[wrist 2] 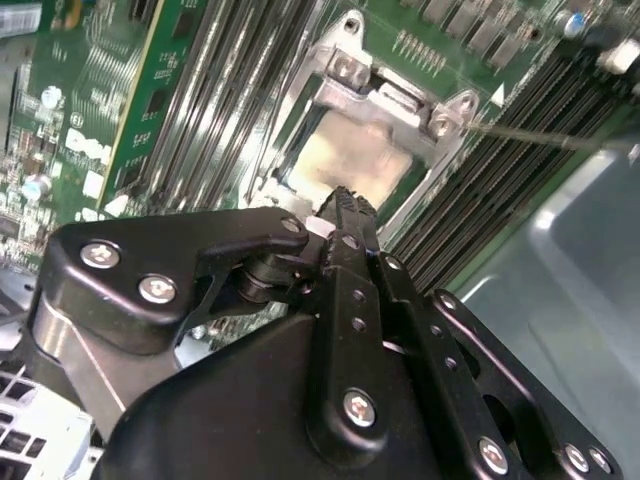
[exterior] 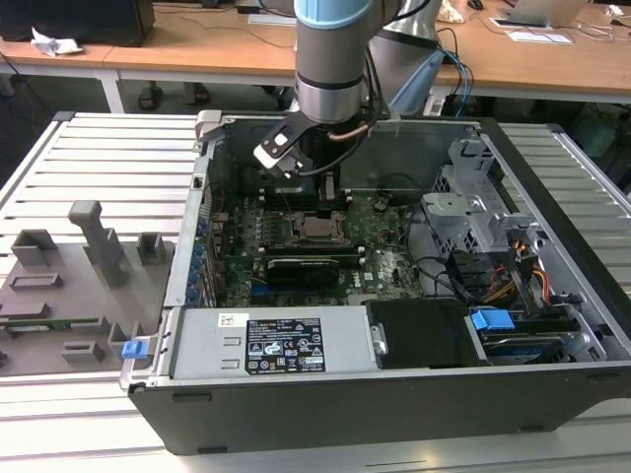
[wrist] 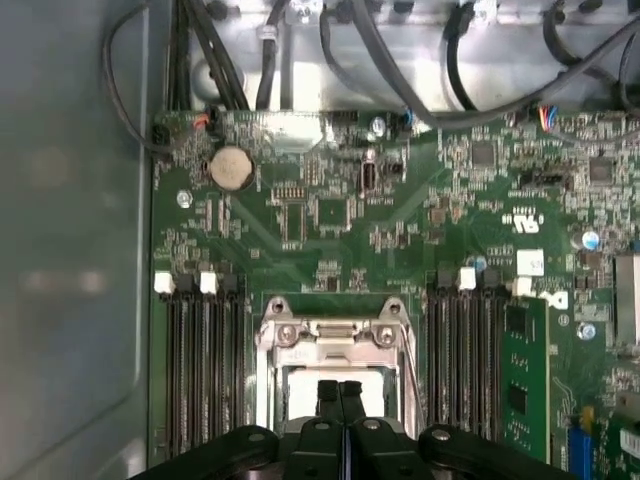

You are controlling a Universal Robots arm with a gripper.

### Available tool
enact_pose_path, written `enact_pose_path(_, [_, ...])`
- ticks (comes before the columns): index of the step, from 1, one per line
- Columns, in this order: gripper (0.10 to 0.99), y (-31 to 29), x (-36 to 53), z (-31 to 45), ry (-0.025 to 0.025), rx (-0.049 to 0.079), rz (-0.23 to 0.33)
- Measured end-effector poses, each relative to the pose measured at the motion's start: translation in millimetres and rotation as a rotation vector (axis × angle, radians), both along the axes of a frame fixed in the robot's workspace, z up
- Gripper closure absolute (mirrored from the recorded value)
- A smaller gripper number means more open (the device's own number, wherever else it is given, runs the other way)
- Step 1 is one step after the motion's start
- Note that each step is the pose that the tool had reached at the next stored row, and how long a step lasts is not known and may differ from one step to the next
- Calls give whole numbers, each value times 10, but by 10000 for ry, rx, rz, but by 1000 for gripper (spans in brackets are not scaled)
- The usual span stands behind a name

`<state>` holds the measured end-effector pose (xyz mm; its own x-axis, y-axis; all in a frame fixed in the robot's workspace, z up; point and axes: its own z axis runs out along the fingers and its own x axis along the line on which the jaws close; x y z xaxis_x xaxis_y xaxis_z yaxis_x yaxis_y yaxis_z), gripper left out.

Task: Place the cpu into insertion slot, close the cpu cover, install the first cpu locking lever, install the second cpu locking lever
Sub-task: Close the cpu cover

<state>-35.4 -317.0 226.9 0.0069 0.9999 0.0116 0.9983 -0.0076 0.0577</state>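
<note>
In both wrist views the cpu (wrist 2: 345, 155) (wrist: 300, 390) lies flat in the insertion slot (exterior: 317, 229), its silvery-beige top showing through the window of the cpu cover (wrist 2: 385, 100) (wrist: 335, 335). The cover lies down over the socket. My gripper (wrist 2: 345, 197) (wrist: 341, 388) (exterior: 330, 197) hangs just above the chip's middle, its two black fingers pressed together with nothing between them. A thin metal lever rod (wrist 2: 540, 135) sticks out from one socket corner over the memory slots.
Rows of memory slots (wrist: 200, 370) flank the socket on both sides. A black graphics card (exterior: 311, 266) sits just in front of the socket, with the power supply (exterior: 276, 345) nearer. Cables (exterior: 473, 276) and a drive cage (exterior: 473, 197) fill the exterior view's right. Grey fixtures (exterior: 89, 256) stand outside the case.
</note>
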Motion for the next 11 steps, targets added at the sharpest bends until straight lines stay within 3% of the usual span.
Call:
enact_pose_path(4, [980,0,-107,-48,3,0,44])
enact_pose_path(7, [980,0,-157,-110,9,2,93])
enact_pose_path(11, [980,0,-213,-138,8,12,104])
